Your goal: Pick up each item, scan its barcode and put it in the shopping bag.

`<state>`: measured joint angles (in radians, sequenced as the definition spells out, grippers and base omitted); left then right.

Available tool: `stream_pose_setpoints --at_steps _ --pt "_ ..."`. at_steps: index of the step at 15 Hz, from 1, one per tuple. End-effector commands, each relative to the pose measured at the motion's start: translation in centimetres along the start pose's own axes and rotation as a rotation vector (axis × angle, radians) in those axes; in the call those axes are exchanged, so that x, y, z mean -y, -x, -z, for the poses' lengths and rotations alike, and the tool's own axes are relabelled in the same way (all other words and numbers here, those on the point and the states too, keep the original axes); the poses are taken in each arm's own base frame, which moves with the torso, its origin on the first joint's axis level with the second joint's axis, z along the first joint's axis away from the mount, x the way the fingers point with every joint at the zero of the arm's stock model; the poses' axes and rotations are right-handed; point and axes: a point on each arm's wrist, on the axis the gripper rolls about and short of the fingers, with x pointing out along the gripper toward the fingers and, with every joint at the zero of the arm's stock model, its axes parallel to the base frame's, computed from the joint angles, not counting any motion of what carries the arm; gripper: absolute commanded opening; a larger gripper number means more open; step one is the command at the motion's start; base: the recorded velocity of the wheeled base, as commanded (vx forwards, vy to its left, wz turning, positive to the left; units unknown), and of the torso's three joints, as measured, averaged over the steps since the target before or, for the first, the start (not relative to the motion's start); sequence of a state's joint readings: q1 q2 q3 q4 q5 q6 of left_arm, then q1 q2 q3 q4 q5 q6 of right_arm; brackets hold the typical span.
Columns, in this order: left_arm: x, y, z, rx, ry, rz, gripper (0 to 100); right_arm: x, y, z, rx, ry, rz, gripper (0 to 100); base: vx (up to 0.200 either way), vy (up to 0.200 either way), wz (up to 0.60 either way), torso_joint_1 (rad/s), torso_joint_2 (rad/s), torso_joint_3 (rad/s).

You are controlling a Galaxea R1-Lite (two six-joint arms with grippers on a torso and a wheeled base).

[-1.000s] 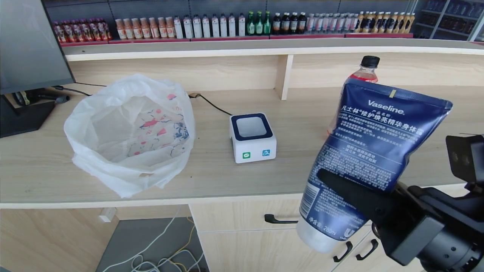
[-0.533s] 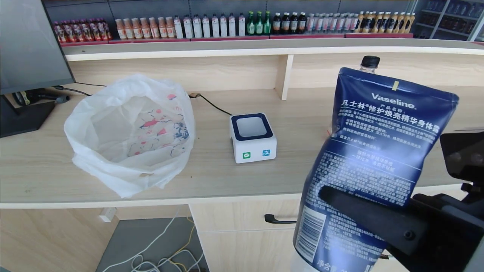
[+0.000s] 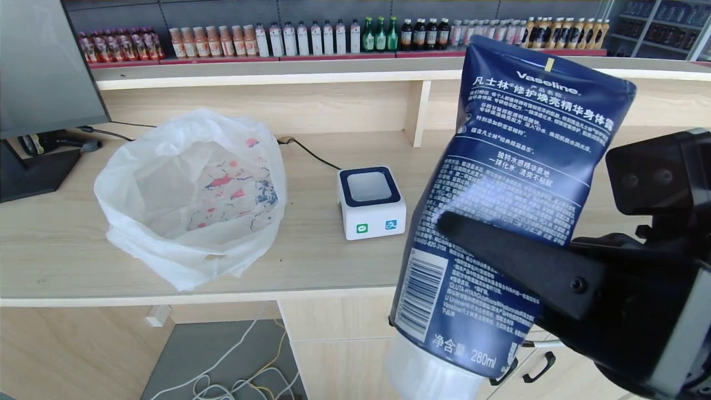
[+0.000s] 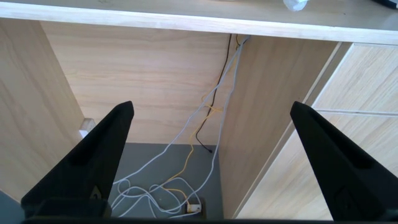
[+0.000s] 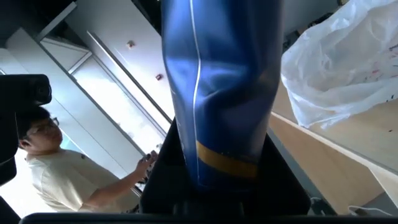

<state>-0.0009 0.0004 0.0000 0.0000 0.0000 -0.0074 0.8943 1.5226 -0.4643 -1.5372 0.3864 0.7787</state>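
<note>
The dark blue body lotion tube [image 3: 516, 139] is held up in the air to the right of the barcode scanner [image 3: 371, 203], apart from it. It is tilted, with its crimped flat end uppermost and leaning right and its translucent cap [image 3: 427, 375] lowest. The printed back with the barcode [image 3: 419, 289] faces the head camera. The right gripper [image 3: 472, 239] is clamped on the tube's lower half, one black finger [image 3: 500, 258] lying across the printed face; in the right wrist view the tube [image 5: 217, 81] stands between the two fingers of the gripper [image 5: 221, 174], pinched on both sides.

The white scanner box with a dark-framed window sits on the light wooden counter [image 3: 311, 255], its cable [image 3: 311, 153] running back toward the rear wall. To its left, well apart from the tube, the white plastic shopping bag [image 3: 139, 166] stands open on the counter, mouth upward.

The left gripper [image 4: 211, 112] hangs low in front of the cabinet under the counter, fingers spread wide with nothing between them, above loose cables [image 4: 186, 180] on the floor
</note>
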Motion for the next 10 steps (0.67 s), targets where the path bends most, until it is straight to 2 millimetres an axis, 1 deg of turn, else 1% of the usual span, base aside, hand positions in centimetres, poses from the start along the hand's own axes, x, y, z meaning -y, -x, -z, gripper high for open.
stream_pose_setpoints --at_steps 1,5,10 --pt "0.00 0.00 0.00 0.000 0.000 -0.001 100 0.25 -0.63 -0.02 -0.004 -0.001 -0.012 0 0.000 0.000 0.00 0.000 0.00 0.000" --pt "0.00 0.00 0.00 0.000 0.000 -0.001 100 0.35 -0.80 0.13 -0.039 -0.008 -0.043 0 0.000 0.000 0.00 0.000 0.00 0.000" --pt "0.00 0.00 0.00 0.000 0.000 -0.001 100 0.50 -1.38 -0.05 -0.032 -0.003 -0.052 0 0.000 0.000 0.00 0.000 0.00 0.000"
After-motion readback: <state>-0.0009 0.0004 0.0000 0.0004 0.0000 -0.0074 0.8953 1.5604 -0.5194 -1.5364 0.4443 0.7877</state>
